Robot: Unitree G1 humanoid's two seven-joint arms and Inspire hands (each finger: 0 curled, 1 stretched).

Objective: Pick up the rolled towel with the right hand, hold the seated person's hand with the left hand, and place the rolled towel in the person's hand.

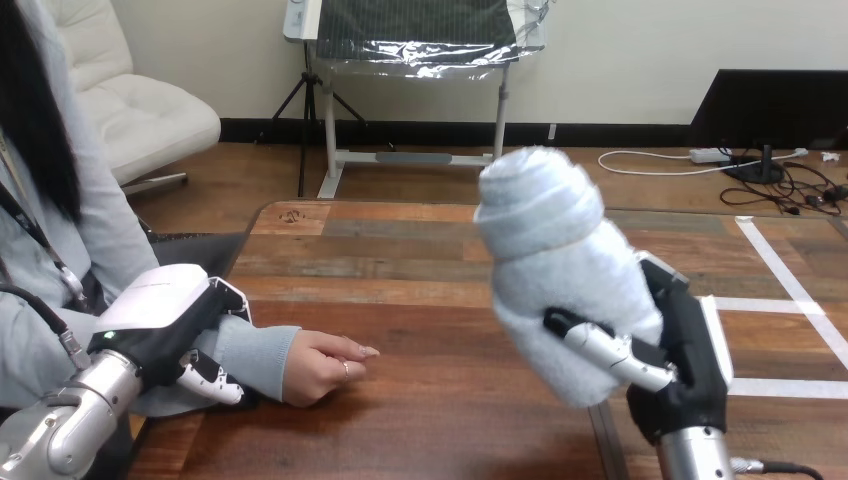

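The right hand [690,355] grasps the white rolled terry towel [555,250] with fingers curled round it, raised above the brown wooden table [420,290]. The left hand [165,320] lies over the person's forearm [258,350], its fingers curled round the sleeve. The person's hand [325,367] rests on the table.

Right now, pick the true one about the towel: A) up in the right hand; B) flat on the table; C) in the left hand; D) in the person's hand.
A: the right hand is curled round the towel, holding it above the table.
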